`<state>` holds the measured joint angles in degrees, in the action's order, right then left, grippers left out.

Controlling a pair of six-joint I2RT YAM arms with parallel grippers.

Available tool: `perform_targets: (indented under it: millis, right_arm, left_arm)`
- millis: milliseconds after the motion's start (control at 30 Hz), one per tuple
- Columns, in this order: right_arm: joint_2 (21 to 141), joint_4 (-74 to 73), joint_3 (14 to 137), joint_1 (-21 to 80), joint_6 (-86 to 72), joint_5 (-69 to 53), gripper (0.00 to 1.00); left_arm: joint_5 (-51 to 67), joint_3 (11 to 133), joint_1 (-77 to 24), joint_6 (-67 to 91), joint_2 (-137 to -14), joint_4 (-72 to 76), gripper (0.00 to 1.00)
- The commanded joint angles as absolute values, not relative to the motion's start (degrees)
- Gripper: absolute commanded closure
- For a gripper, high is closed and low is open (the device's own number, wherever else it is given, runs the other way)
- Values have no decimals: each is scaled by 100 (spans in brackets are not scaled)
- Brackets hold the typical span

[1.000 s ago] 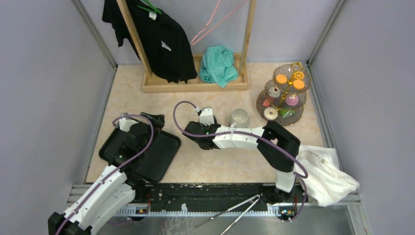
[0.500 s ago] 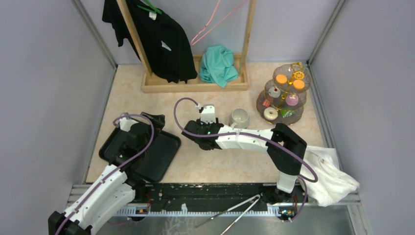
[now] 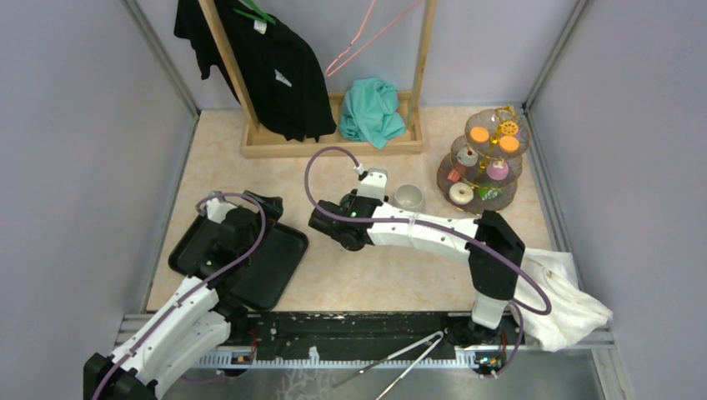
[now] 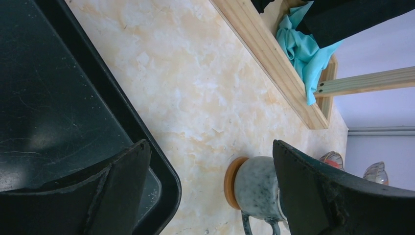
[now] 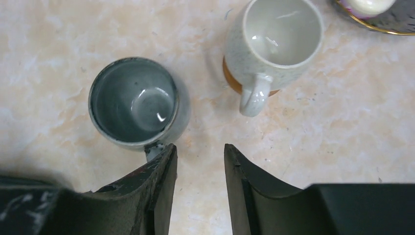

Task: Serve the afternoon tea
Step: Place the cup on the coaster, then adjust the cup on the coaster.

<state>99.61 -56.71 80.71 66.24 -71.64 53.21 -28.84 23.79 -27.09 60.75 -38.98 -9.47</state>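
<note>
A dark grey mug (image 5: 134, 100) stands upright on the marble table, a white speckled mug (image 5: 271, 41) with an orange base to its right. My right gripper (image 5: 199, 149) hangs just in front of them, open and empty; its left fingertip (image 5: 164, 159) lies over the grey mug's handle. In the top view the arm hides the grey mug. The glass three-tier stand (image 3: 483, 162) holds orange discs (image 3: 478, 133) and a white doughnut (image 3: 460, 193). My left gripper (image 4: 210, 147) is wide open over the black tray's (image 4: 49, 98) edge.
A wooden clothes rack (image 3: 333, 146) with a black garment and a teal cloth (image 3: 371, 110) lines the back. A white cloth (image 3: 559, 300) lies at the right front and metal tongs (image 3: 400, 358) on the near rail. Grey walls close both sides.
My right wrist has swung back and right, towards the mugs, and its jaws have narrowed slightly. The left arm has not moved.
</note>
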Motion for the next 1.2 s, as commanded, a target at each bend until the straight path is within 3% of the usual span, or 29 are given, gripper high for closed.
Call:
perform_targets:
  millis: [0, 167, 533, 1167]
  right_arm:
    - [10281, -7604, 8835, 6671, -8889, 5999, 60]
    - [10661, -8557, 9200, 6619, -9592, 6089, 52]
    - [9557, -5783, 7440, 5877, -7754, 5496, 51]
    - [9948, -4972, 7261, 5212, -7093, 4981, 51]
  left_arm:
    - [-2883, 2517, -2664, 5982, -3976, -899, 1]
    - [-2849, 2488, -2671, 5975, -4008, -870, 1]
    - [-2840, 2437, -2665, 5933, -4088, -769, 1]
    - [-2847, 2364, -2664, 5911, -4196, -635, 1]
